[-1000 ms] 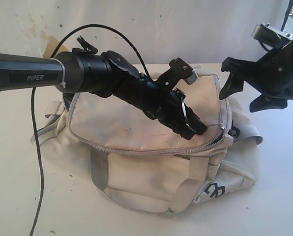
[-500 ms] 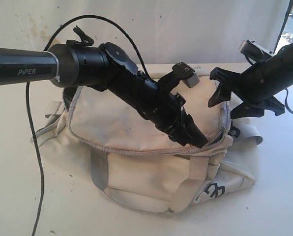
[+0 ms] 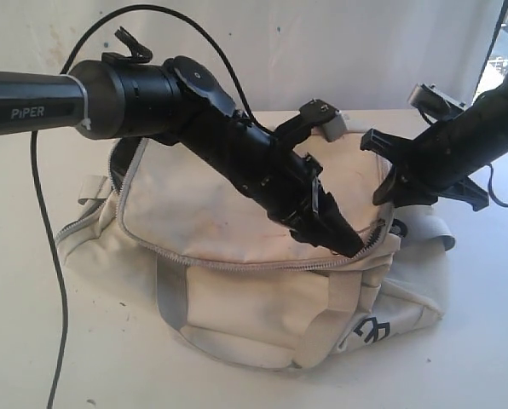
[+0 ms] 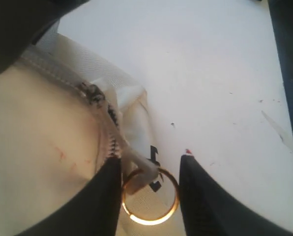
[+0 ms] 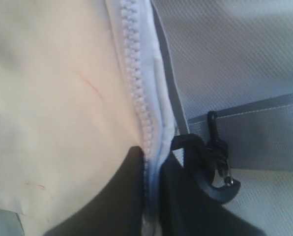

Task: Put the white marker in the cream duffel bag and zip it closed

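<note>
The cream duffel bag (image 3: 237,213) lies in the middle of the table, its top zipper (image 3: 262,262) running along the front edge. My left gripper (image 3: 343,241) reaches across to the bag's right front corner. In the left wrist view its jaws (image 4: 151,160) press on both sides of the gold ring (image 4: 150,221) of the zipper pull. My right gripper (image 3: 389,183) is at the bag's right end. It is shut (image 5: 154,152) on the zipper seam (image 5: 136,78). The white marker is out of view.
A black snap hook (image 5: 218,167) and a grey webbing strap (image 5: 264,132) lie beside the right fingers. A black cable (image 3: 45,221) hangs from the left arm to the white table (image 3: 476,341). The bag's dark logo (image 3: 372,331) faces front.
My right gripper came down and leftwards onto the bag's right end and closed on the zipper seam. The left arm shifted slightly, its grip unchanged.
</note>
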Controlling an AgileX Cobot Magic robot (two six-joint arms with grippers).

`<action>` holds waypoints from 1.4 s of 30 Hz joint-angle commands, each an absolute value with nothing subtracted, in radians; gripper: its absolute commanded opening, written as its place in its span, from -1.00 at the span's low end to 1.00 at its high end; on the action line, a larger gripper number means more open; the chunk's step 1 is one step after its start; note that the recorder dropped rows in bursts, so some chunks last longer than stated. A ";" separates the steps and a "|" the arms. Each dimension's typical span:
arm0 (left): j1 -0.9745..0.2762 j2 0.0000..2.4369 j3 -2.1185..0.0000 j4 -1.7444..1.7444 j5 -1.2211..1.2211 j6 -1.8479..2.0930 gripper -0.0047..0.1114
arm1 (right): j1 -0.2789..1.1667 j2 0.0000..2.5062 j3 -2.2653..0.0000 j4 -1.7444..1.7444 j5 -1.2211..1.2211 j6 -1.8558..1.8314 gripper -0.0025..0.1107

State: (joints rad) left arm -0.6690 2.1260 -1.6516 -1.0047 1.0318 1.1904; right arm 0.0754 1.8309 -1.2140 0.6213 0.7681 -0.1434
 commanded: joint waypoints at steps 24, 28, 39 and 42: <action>-0.673 2.022 -1.654 -0.493 1.221 0.783 -0.92 | 0.001 1.824 -1.306 0.686 0.765 -0.143 -0.96; -0.673 1.997 -1.654 -0.390 1.205 0.735 -0.92 | -0.031 1.824 -1.306 0.682 0.823 -0.166 -0.96; -0.536 1.896 -1.654 -0.209 1.221 0.557 -0.92 | -0.042 1.824 -1.306 0.682 0.893 -0.259 -0.96; -0.479 1.861 -1.652 -0.187 1.221 0.527 -0.92 | -0.042 1.824 -1.306 0.682 0.893 -0.259 -0.96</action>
State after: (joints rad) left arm -0.5130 1.8983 -1.6539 -0.2556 1.1863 0.5484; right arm -0.0261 1.8309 -1.3012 0.7198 0.9251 -0.2419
